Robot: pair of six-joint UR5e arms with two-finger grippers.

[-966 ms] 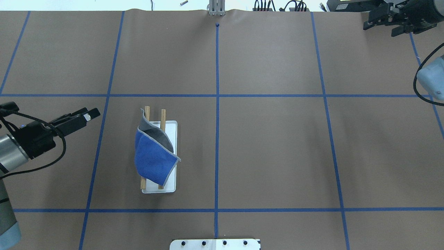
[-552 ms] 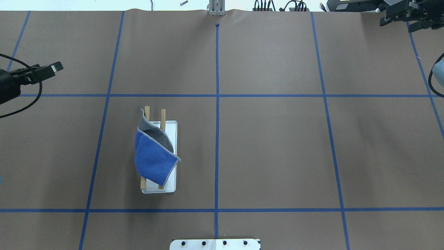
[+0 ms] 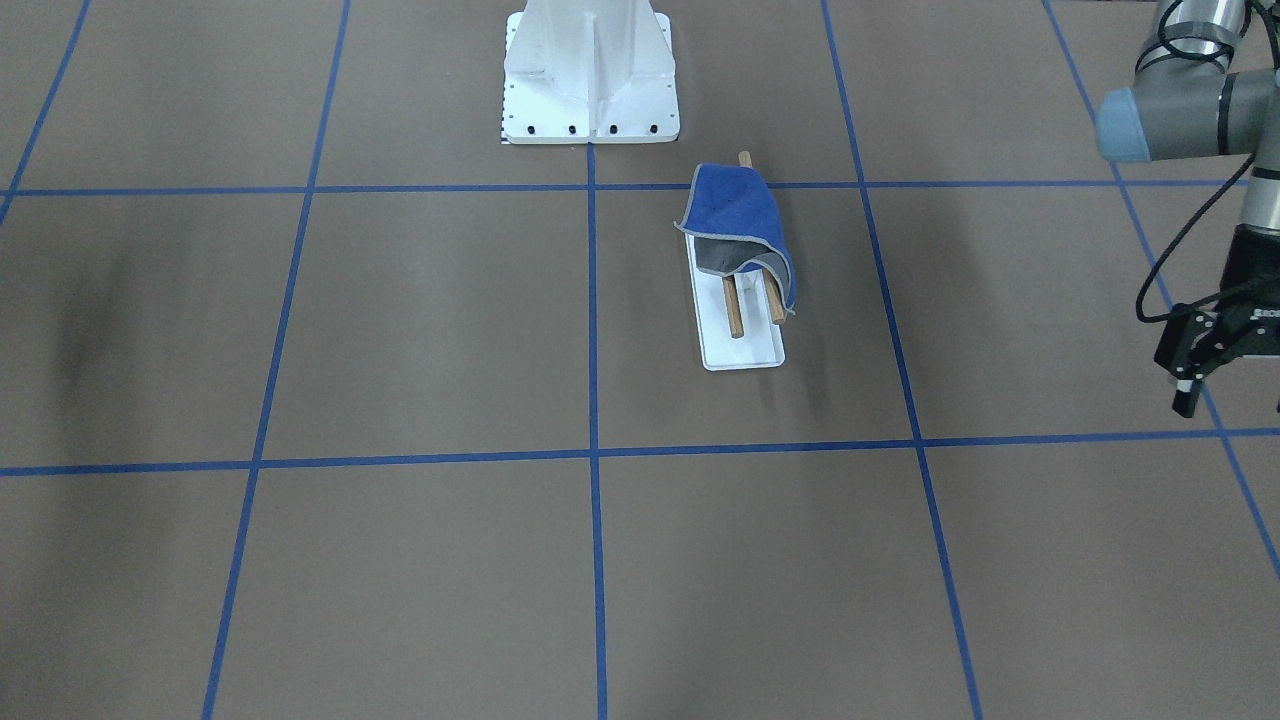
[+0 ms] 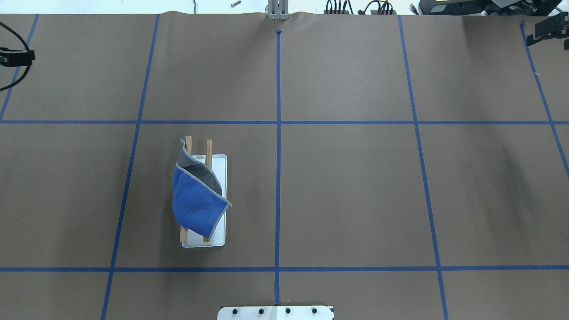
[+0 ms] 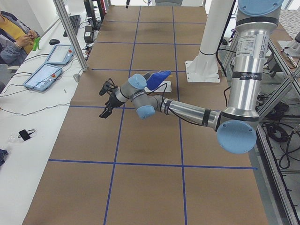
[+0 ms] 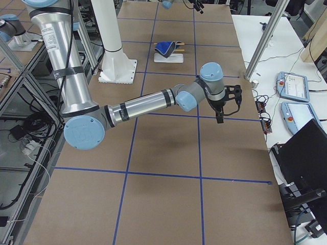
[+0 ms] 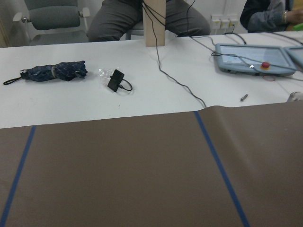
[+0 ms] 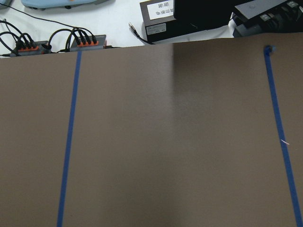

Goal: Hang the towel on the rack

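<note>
The blue towel (image 4: 195, 206) with pale edging lies draped over the rack's (image 4: 209, 149) two wooden rods, and its far corner curls up, grey side showing. It also shows in the front view (image 3: 737, 207). The rack stands on a white base (image 4: 221, 169). My left gripper (image 4: 15, 57) is far off at the table's far left edge, open and empty; it also shows in the front view (image 3: 1225, 385). My right gripper (image 4: 549, 30) is at the far right corner, partly cut off, open and empty. Neither touches the towel.
The robot's white base plate (image 4: 275, 312) sits at the near edge. Beyond the table's far edge lie cables and connector blocks (image 8: 57, 43), control tablets (image 7: 251, 61) and a folded umbrella (image 7: 54, 72). Blue tape lines grid the brown table.
My left gripper has pulled away from beside the rack to the far left edge. My right gripper has moved further right, toward the corner. The towel and rack have not moved.
</note>
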